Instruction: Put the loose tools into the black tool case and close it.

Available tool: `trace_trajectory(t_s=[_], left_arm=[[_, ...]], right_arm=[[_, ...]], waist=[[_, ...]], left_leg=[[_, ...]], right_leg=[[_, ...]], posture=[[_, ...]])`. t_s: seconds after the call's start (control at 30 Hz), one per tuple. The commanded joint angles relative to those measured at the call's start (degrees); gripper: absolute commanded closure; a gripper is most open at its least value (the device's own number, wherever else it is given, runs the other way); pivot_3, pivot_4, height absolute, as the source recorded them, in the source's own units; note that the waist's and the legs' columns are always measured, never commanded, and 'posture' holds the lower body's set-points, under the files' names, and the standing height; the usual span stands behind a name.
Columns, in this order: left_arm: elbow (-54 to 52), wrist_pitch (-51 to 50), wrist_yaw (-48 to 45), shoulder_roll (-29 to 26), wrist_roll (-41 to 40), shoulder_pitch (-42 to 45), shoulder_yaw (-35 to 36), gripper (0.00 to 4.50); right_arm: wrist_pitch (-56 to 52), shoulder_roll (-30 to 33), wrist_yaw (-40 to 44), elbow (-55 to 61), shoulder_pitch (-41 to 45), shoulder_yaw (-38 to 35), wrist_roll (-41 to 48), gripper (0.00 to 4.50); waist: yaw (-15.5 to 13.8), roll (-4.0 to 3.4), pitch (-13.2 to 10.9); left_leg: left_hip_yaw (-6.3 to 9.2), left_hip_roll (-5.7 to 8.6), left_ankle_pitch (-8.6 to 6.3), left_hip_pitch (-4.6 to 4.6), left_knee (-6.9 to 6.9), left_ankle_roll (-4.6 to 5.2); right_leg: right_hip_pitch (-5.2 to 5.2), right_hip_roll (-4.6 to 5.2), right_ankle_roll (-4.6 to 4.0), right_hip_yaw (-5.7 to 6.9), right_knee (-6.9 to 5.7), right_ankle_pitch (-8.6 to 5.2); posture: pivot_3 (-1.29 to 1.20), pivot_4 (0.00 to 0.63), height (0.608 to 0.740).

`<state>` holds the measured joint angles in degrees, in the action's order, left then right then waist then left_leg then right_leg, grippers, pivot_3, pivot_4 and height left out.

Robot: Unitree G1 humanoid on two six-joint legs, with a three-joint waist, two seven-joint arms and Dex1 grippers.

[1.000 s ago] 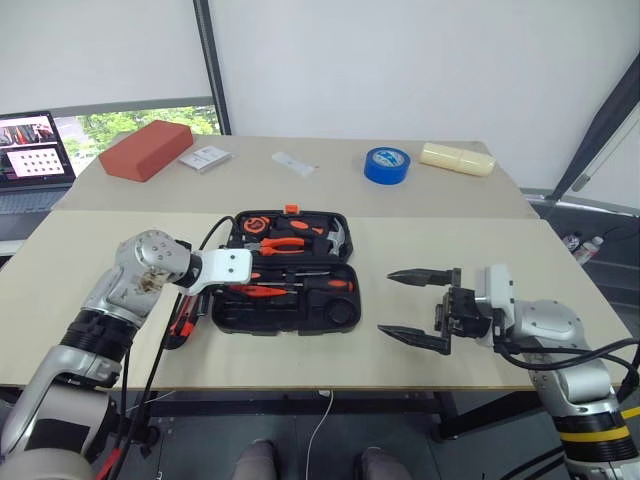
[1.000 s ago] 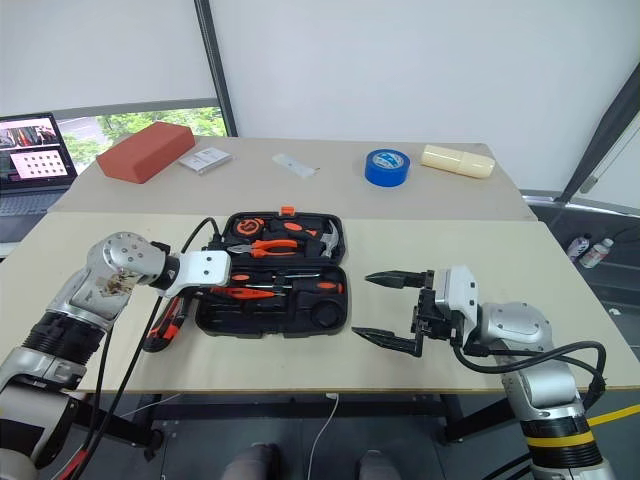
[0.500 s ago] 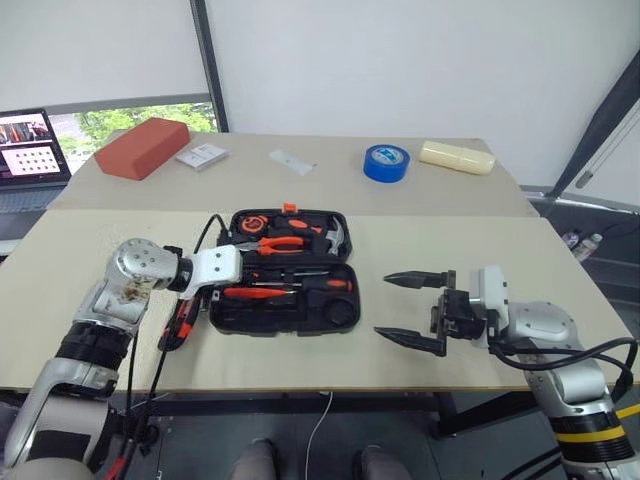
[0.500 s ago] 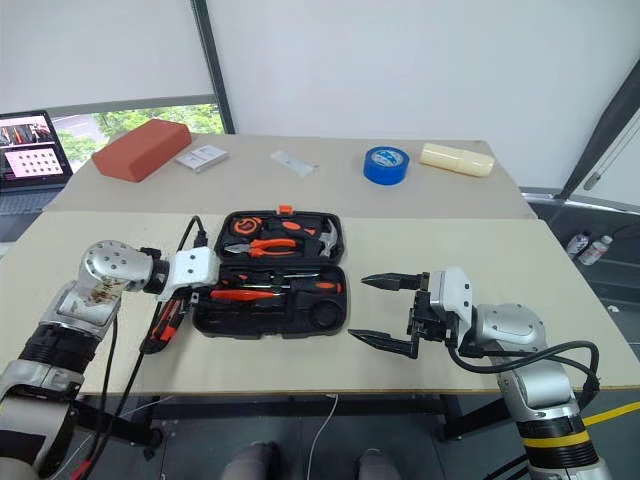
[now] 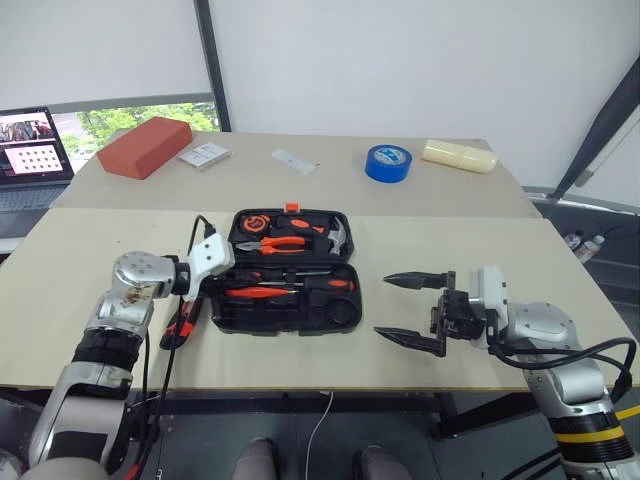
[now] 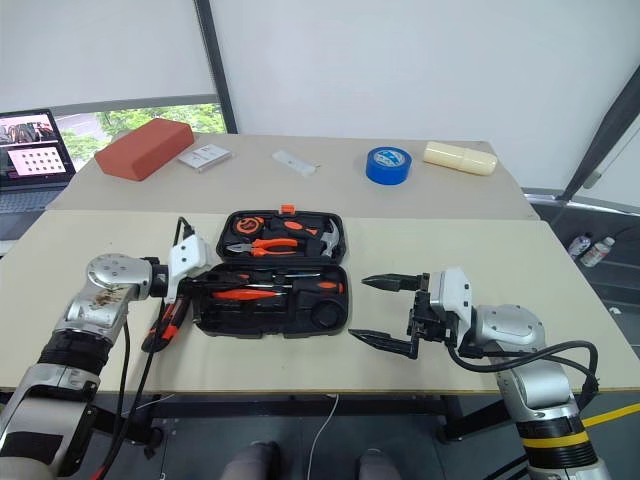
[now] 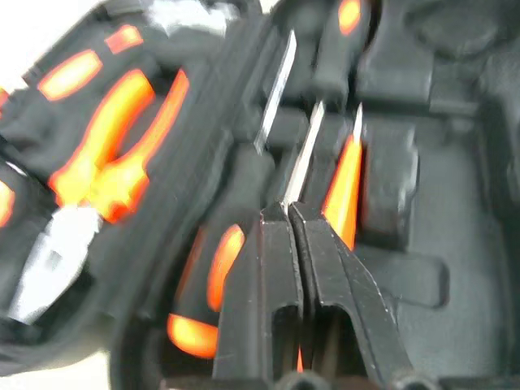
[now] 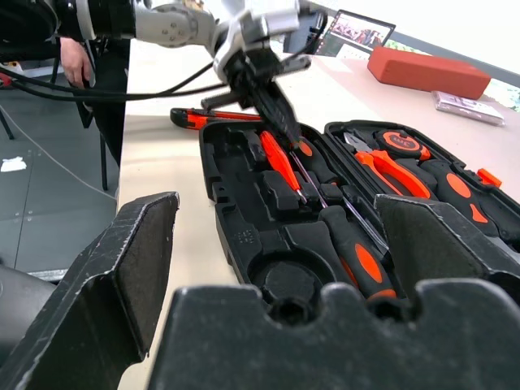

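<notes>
The black tool case (image 5: 340, 312) lies open in the middle of the near table. Its far half holds pliers, a hammer and a tape measure. Its near half holds screwdrivers (image 8: 351, 244) and a thin orange tester pen (image 7: 341, 188). My left gripper (image 7: 296, 213) is shut, its tips just over the tool slots at the case's left end, beside the pen. An orange-and-black utility knife (image 5: 180, 322) lies loose on the table left of the case. My right gripper (image 5: 415, 308) hangs open to the right of the case, pointing at it, with nothing between its fingers.
On the far table are a red brick-shaped block (image 5: 145, 147), two small white packets (image 5: 204, 156), a blue tape roll (image 5: 386, 163) and a cream block (image 5: 458, 156). A laptop (image 5: 35, 160) stands at the far left. A person's hand (image 8: 77, 58) shows beyond the table's left end.
My left gripper has drawn back a little toward the case's left end, rolled at the wrist, and its fingers have closed. The right arm has stayed still.
</notes>
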<state>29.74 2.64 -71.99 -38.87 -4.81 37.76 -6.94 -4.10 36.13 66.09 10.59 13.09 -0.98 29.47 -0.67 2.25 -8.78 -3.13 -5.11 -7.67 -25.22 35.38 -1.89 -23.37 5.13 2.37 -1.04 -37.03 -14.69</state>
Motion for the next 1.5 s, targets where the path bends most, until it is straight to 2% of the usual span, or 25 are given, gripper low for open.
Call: trace_trajectory(t_s=[0.03, 0.2, 0.4, 0.57, 0.67, 0.83, 1.17, 1.5], left_arm=[[-0.71, 0.69, -0.46, -0.45, 1.01, 0.80, -0.85, 4.45], [-0.37, -1.77, -1.93, -1.79, 3.25, 1.18, -3.11, 4.45], [-3.45, -9.72, -7.99, -3.09, 0.32, 0.66, -3.95, 4.45], [-4.33, -13.11, -9.05, -4.04, 0.45, 0.80, -3.89, 4.45], [-4.75, -11.91, -8.49, -3.51, -0.60, 0.52, -2.62, 4.45], [-5.16, -16.00, -5.16, -1.66, -4.93, 2.48, 2.02, 4.45], [-0.14, -14.37, 1.49, -0.04, 1.36, 5.46, -1.71, 4.45], [-0.86, -11.49, -2.59, 0.88, 0.22, 5.77, -2.38, 4.45]], right_arm=[[-0.13, -0.26, -0.25, 0.62, 0.21, -1.17, 0.92, 0.00], [-0.17, -0.59, -0.51, 0.84, -0.03, -0.98, 0.85, 0.00], [-0.28, -0.98, -0.39, 0.50, 0.31, -0.92, 0.81, 0.00], [-0.22, -1.25, -0.30, 0.13, 0.59, -0.72, 0.76, 0.00], [-0.15, -1.49, -0.30, -0.01, 0.71, -0.55, 0.68, 0.00], [-0.16, -1.50, -0.18, -0.16, 0.75, -0.57, 0.72, 0.00], [0.08, -1.82, 0.11, -0.98, 1.34, -0.32, 0.49, 0.00], [-0.01, -1.95, -0.38, -0.51, 0.47, -0.62, 0.56, 0.00]], waist=[[0.00, 0.00, 0.00], [0.00, 0.00, 0.00], [0.18, -0.02, 0.01], [0.22, 0.00, 0.00], [0.25, -0.01, 0.00], [0.16, 0.00, 0.00], [0.04, 0.01, -0.01], [0.10, 0.01, -0.01]], left_leg=[[0.00, 0.00, 0.00, 0.00, 0.00, 0.00], [0.00, 0.00, 0.00, 0.00, 0.00, 0.00], [0.00, 0.00, 0.00, 0.02, 0.00, 0.00], [0.01, 0.00, 0.00, 0.01, 0.00, 0.00], [0.03, 0.00, 0.00, 0.01, 0.00, 0.00], [0.04, 0.00, 0.00, 0.00, 0.00, 0.00], [0.04, 0.03, 0.00, 0.00, 0.00, 0.00], [0.06, 0.04, 0.00, -0.01, 0.00, 0.00]], right_leg=[[0.01, 0.00, 0.00, 0.00, 0.00, 0.00], [0.01, 0.00, 0.00, 0.00, 0.00, 0.00], [0.02, 0.00, 0.00, 0.00, -0.01, -0.01], [0.00, 0.00, 0.01, -0.01, -0.01, -0.01], [0.00, 0.00, 0.01, 0.00, -0.01, -0.01], [0.00, 0.00, 0.00, 0.00, -0.01, -0.01], [0.01, 0.00, 0.01, 0.00, -0.01, -0.01], [0.01, 0.00, 0.00, 0.00, -0.01, 0.00]], posture=[[0.00, 0.150, 0.740], [0.00, 0.150, 0.740], [0.00, 0.150, 0.740], [0.00, 0.150, 0.740], [0.00, 0.150, 0.740], [0.00, 0.150, 0.740], [0.00, 0.150, 0.740], [0.00, 0.150, 0.740]])
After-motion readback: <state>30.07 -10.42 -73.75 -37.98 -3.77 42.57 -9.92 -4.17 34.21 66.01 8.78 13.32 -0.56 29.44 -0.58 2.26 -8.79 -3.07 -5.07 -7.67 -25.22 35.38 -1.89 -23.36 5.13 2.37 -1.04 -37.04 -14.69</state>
